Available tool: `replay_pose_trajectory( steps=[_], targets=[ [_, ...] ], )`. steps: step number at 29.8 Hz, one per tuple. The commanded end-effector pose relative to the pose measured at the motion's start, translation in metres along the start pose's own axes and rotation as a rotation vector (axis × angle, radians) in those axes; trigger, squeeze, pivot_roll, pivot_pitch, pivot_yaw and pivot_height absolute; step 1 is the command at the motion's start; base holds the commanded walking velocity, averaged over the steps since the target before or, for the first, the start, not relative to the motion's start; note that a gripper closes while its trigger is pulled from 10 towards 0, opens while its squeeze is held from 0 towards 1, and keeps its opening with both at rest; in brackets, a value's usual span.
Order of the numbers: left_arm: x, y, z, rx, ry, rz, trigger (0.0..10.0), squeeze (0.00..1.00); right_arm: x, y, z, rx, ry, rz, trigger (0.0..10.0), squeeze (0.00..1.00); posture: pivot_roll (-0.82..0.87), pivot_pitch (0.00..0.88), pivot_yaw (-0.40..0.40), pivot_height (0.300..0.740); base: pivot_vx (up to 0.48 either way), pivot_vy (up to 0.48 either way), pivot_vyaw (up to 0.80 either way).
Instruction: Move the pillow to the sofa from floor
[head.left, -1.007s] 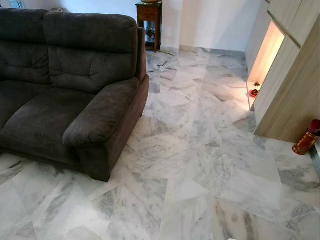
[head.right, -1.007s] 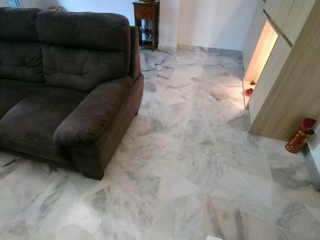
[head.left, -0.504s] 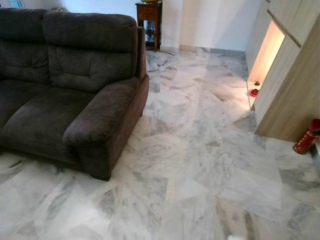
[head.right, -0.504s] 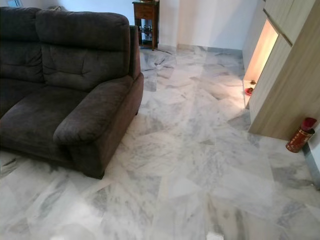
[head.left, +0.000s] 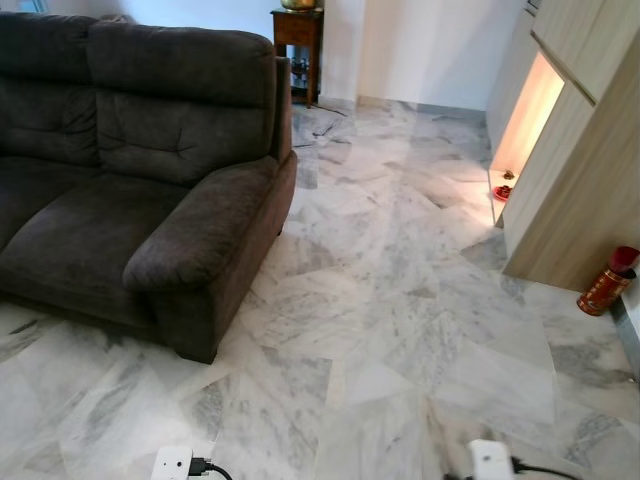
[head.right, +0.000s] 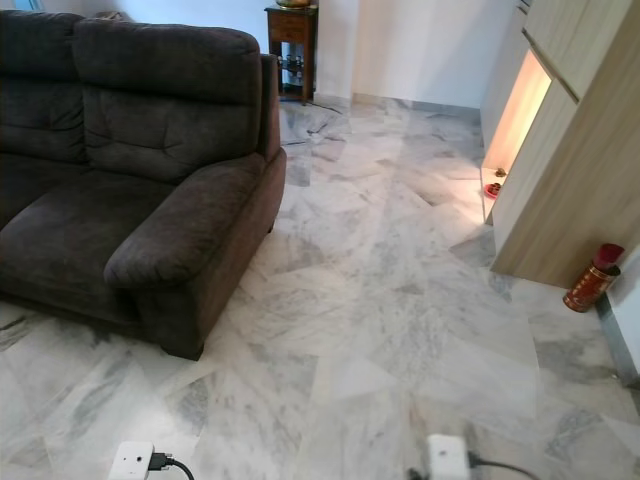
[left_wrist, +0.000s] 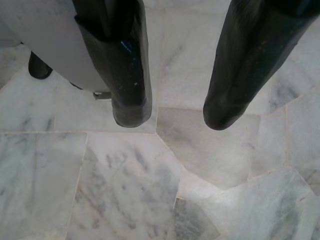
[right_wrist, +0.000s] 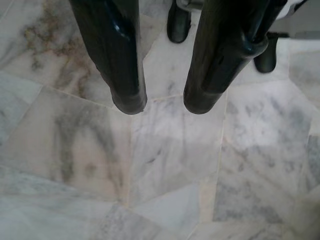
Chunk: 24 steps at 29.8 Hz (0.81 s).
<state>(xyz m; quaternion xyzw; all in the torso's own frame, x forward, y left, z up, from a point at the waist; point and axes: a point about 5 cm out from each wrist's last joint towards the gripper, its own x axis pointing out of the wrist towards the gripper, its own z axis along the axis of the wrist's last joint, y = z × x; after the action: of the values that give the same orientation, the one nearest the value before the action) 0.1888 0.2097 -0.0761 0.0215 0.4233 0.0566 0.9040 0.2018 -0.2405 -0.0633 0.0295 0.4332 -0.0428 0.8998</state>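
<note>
A dark grey two-seat sofa (head.left: 150, 190) stands on the left with bare seat cushions and its padded armrest (head.left: 200, 235) facing the open floor. Pale marble floor (head.left: 400, 300) stretches ahead of me. My left gripper (left_wrist: 175, 117) hangs open over the marble with nothing between its fingers. Over the same tiles, my right gripper (right_wrist: 164, 105) is also open and holds nothing. White wrist units with black cables sit at the lower edge of the head view, the left unit (head.left: 170, 463) and the right unit (head.left: 490, 460).
A small wooden side table (head.left: 298, 30) stands behind the sofa against the white wall. A tall wood-panelled cabinet (head.left: 580, 170) with a lit niche (head.left: 520, 110) lines the right side. A red cylinder (head.left: 606, 285) stands at its foot.
The view has hardly shifted. The white wrist units of both arms have come into the bottom edge of the head views.
</note>
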Motion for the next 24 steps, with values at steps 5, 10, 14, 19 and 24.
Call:
replay_pose_trajectory(
  steps=[5, 10, 14, 19, 24],
  targets=[
    [0.000, 0.000, -0.004, -0.024, 0.023, 0.010, 10.0, 0.00, 0.002, 0.007, 0.001, 0.019, 0.007, 0.020, 10.0, 0.00, 0.06, 0.021, -0.009, 0.740, 0.000, 0.064, 0.00],
    [0.000, 0.000, -0.004, -0.018, 0.030, 0.008, 10.0, 0.00, 0.003, 0.010, 0.003, 0.023, 0.006, 0.023, 10.0, 0.00, 0.06, 0.023, -0.007, 0.740, 0.000, 0.415, 0.00],
    [0.000, 0.000, -0.005, -0.019, 0.033, 0.009, 10.0, 0.00, 0.005, 0.021, 0.005, 0.023, -0.003, 0.040, 10.0, 0.00, 0.06, 0.024, -0.009, 0.740, 0.000, 0.446, 0.00],
    [-0.001, 0.000, -0.006, -0.020, 0.037, 0.011, 10.0, 0.00, 0.005, 0.030, -0.004, 0.024, 0.008, 0.052, 10.0, 0.00, 0.06, 0.026, -0.008, 0.740, 0.000, 0.447, 0.00],
    [-0.001, 0.000, -0.007, -0.018, 0.039, 0.009, 10.0, 0.00, 0.004, 0.035, -0.014, 0.024, 0.022, 0.058, 10.0, 0.00, 0.06, 0.026, -0.008, 0.740, 0.000, 0.447, 0.00]
  ],
)
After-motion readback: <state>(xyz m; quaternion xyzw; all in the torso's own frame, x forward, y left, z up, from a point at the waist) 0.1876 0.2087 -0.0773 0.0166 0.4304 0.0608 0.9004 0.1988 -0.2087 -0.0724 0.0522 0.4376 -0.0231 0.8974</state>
